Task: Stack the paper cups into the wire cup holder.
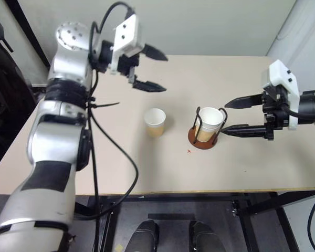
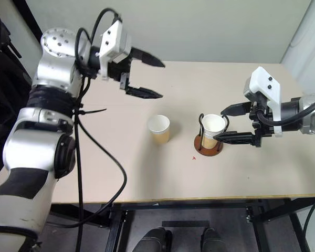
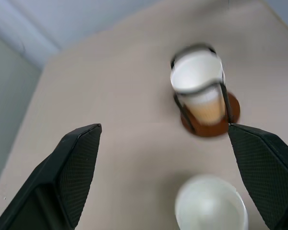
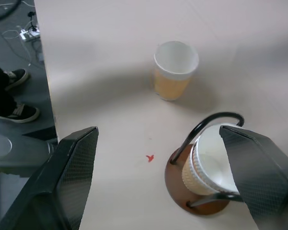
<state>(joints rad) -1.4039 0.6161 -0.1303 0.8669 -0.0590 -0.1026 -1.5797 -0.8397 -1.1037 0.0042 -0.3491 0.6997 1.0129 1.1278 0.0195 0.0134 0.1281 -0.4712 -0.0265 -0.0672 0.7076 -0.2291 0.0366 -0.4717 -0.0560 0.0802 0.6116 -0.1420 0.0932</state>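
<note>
1. So, a pale beige table is seen from above, with a light wall behind it and a dark metal frame underneath. A tiny red mark can be spotted on the tabletop just in front of the holder. In the right wrist view, a grey floor with cables is shown past the table edge, and someone's dark shoes can be made out there.
2. The wire cup holder is placed right of the table's middle: a round reddish-brown disc base with two black wire loops standing up from it.
3. A paper cup is seated upright inside the loops, white rim and inside, tan lower down. In the right wrist view a second rim is seen nested under the top one, so it looks like two cups stacked.
4. Another paper cup is left standing upright on the bare table to the left of the holder, near it but not touching.
5. The left gripper is held up over the far left part of the table, fingers spread wide, nothing gripped.
6. The right gripper is parked just right of the holder, fingers wide apart and pointed at it, nothing held.
</note>
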